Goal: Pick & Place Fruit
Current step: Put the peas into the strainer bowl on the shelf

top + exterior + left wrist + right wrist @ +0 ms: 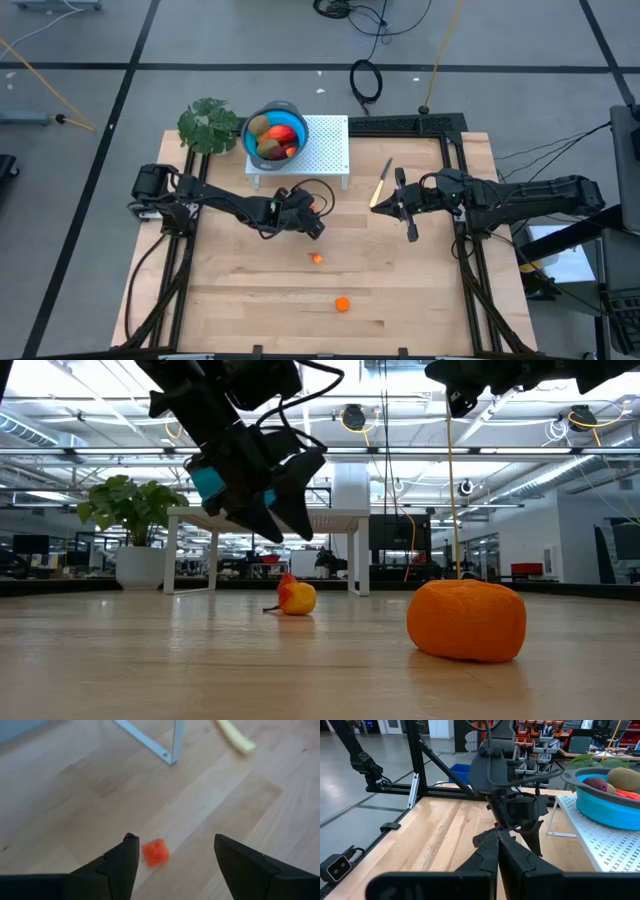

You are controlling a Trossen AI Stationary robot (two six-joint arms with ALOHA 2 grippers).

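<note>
Lying on the wooden table [420, 300], two orange-red fruit pieces [317, 259] and an orange ball [342, 304] are awaiting collection while most fruit is sitting in the blue bowl [262, 117], the left gripper [314, 228] hovering spread-fingered, the right gripper [411, 234] waiting closed.

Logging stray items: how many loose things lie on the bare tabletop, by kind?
Orange ball: 1
Small orange-red pieces: 2
Knife: 1
Total: 4
</note>
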